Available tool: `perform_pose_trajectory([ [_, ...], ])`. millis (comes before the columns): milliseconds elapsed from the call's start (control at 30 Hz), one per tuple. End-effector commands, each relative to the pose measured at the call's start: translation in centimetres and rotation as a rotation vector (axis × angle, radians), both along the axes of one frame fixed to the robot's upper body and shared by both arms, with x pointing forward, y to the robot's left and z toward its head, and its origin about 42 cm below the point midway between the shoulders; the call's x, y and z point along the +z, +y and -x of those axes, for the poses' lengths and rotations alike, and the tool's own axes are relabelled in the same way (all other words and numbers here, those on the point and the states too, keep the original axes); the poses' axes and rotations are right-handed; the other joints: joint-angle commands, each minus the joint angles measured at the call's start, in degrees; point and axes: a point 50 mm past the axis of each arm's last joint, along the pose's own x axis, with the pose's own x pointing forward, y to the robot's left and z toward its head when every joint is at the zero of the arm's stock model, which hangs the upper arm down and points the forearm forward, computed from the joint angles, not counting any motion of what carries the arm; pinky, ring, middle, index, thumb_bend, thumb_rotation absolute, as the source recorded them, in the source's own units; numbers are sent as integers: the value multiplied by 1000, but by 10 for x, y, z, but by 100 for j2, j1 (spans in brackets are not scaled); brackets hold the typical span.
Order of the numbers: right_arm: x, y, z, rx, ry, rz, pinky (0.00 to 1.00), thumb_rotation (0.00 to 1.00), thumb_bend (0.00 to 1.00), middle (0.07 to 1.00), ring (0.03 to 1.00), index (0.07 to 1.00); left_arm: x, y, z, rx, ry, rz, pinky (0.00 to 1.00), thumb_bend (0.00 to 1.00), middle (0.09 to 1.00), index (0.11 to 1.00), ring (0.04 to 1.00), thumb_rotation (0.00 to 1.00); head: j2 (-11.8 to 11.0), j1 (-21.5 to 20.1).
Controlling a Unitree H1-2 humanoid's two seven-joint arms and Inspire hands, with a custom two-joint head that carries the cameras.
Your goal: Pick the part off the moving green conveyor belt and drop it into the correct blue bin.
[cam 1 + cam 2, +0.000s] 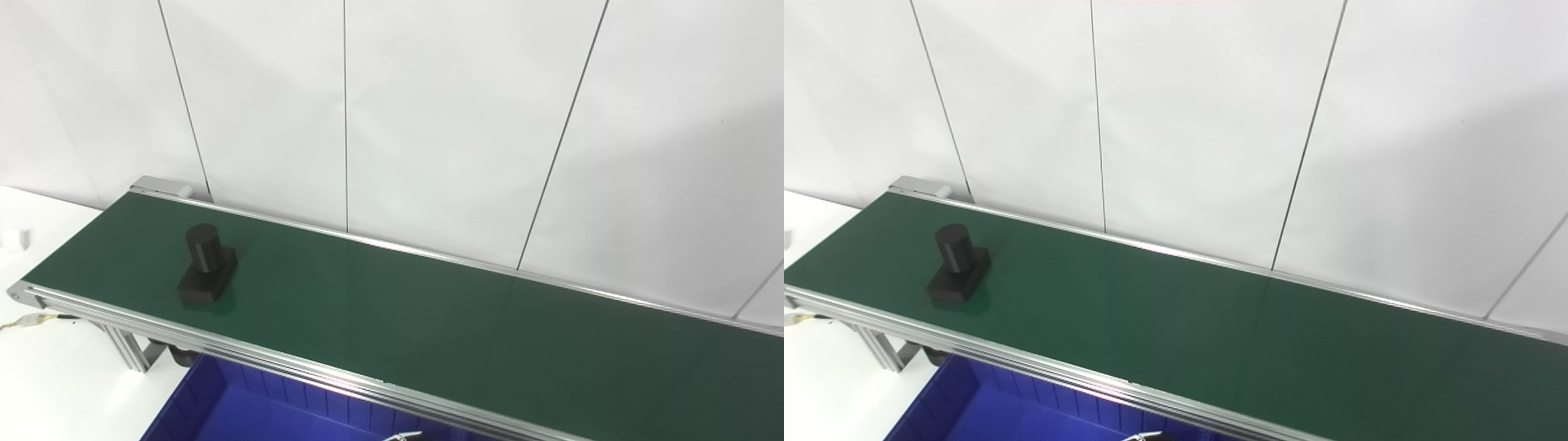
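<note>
Near the left end of the green conveyor belt (pixel 392 306) sits the black part (pixel 207 267): an upright cylinder on a flat rectangular base, closer to the belt's near edge than its far edge, touching nothing else. Left eye view shows more off the belt's left end: a yellowish cable (pixel 30 320) under the corner of the aluminium frame (pixel 128 349) and a small white block (pixel 15 237) by the picture's left edge; right eye view cuts most of that off. Neither hand is in view, so open or closed can't be told. Below the belt's near edge, a blue bin (pixel 202 404) is partly visible; its visible floor is bare. A small metallic bit (pixel 401 436) pokes in at the bottom edge, unidentifiable.
</note>
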Motion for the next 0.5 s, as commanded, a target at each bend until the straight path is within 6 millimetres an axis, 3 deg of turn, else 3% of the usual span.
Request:
perform_pose_trajectory([
  [0,18,0,-3,15,-88,-22,779,320,610,811,801,878,7,-5,-8,-4,-52,0,780,1000,833,813,825,160,11,1],
  [467,54,-8,-4,33,-162,31,726,352,710,787,773,831,5,-10,-11,-10,-61,2,773,1000,819,813,817,165,-13,26],
])
